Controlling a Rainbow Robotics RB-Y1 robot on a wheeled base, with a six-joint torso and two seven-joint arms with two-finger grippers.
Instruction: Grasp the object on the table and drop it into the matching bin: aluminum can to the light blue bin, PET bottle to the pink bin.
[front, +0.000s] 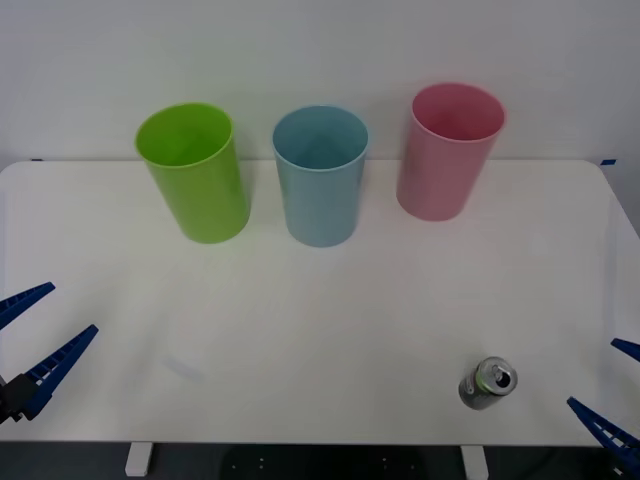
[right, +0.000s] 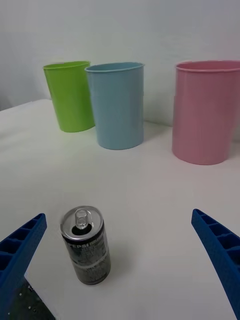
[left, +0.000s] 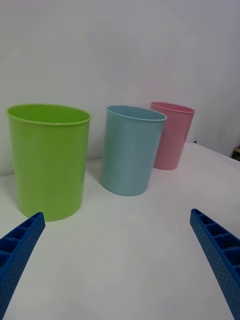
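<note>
Here we are with one aluminum can (front: 487, 383) standing upright on the table (front: 320, 320), down near the front edge on the robot's right side, well apart from the bins along the far edge; the right gripper (front: 608, 400) hangs just beside it at the table's front right corner, blue fingers spread wide with nothing between them; in the right wrist view the can (right: 86, 245) sits between the spread fingers (right: 20, 250), nearer one of them, pull tab up and dark label facing the camera. The left gripper (front: 28, 338) waits at the front left edge, fingers also parted and empty.

How will it handle? It looks like a small, light metal can; thin walls, likely stiff enough for a firm pinch but apt to dent if squeezed hard; the smooth side could slip, and being narrow and upright it may tip at a nudge; best hold seems to be across the middle of the body, fingers on either side of the label, below the rim.

The count: one can; three bins, namely one lime green bin (front: 195, 172), one light blue bin (front: 321, 176) in the middle, one pink bin (front: 448, 152) on the right; two grippers; light blue is this can's destination.
</note>
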